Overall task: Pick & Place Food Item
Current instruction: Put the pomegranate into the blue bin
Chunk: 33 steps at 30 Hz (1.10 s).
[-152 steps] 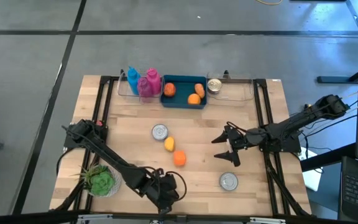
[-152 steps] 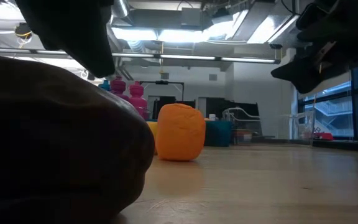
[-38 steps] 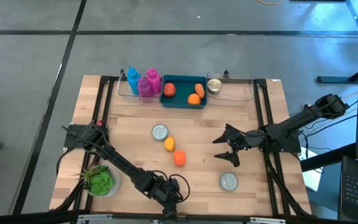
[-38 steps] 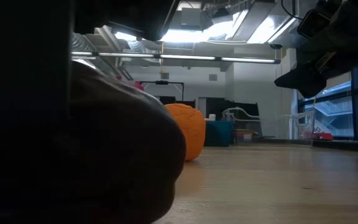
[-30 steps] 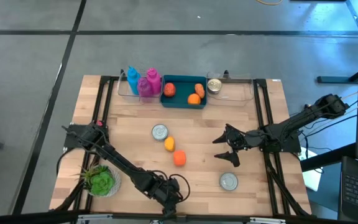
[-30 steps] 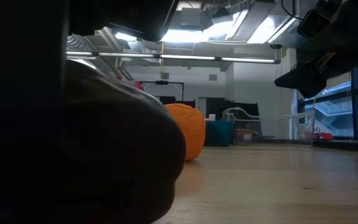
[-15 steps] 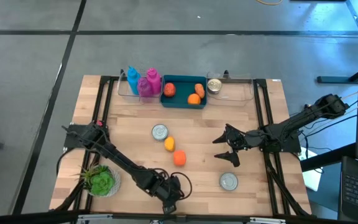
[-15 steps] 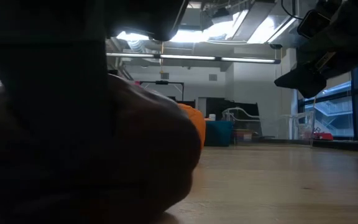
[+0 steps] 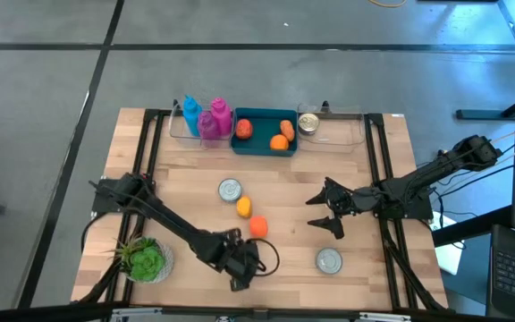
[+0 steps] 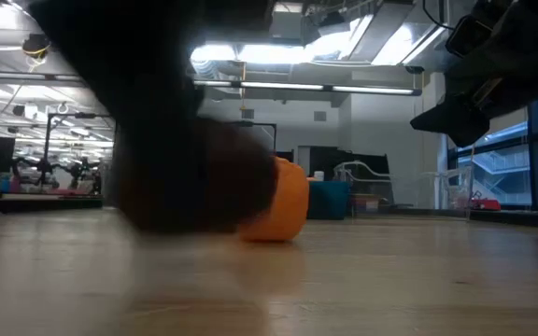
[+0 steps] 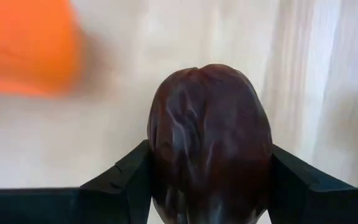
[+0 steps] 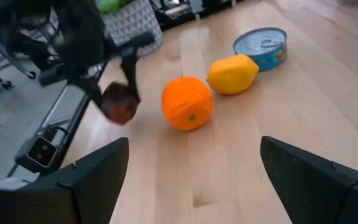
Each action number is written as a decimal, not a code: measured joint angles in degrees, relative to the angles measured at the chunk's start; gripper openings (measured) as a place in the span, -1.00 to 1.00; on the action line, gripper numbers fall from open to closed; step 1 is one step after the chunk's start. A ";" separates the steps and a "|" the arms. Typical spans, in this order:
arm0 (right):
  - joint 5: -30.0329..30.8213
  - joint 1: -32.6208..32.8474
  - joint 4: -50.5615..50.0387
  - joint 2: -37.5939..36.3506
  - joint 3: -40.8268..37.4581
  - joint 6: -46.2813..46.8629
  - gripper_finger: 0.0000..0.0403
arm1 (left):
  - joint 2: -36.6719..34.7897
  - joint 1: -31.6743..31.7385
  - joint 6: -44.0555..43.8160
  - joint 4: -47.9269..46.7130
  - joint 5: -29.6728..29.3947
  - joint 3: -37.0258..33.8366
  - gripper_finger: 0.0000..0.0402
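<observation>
Left gripper clamped on a dark brown fruit; an orange lies just beyond it. Right gripper waits, fingers spread wide, empty.

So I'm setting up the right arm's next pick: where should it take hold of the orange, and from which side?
Probably from straight above, jaws closing across the middle of the orange. It is round and sits bare on the table, so no side is favoured. Set the jaws so they miss the lemon close behind it and the left gripper, which holds a dark fruit nearby.
</observation>
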 joint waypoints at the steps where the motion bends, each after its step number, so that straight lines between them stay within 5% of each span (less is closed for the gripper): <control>1: -0.01 0.01 0.56 0.00 0.00 0.05 0.80 | -1.67 0.10 1.44 -1.47 -2.13 0.00 0.05; 8: -0.02 -0.01 8.02 0.00 0.00 -0.97 0.80 | -14.83 0.39 9.25 -8.69 -19.09 0.13 0.05; 22: 2.12 -0.10 20.27 0.00 0.00 -2.67 0.79 | -35.12 -3.20 13.86 -19.25 -40.09 -2.11 0.05; 28: 2.97 -1.81 22.25 0.00 0.02 -0.65 0.79 | -44.15 -3.92 9.79 -15.54 -41.52 -13.89 0.05; 33: 2.94 -4.23 21.84 1.31 1.92 0.01 0.80 | -51.89 -3.73 13.97 1.35 -37.35 -29.25 0.05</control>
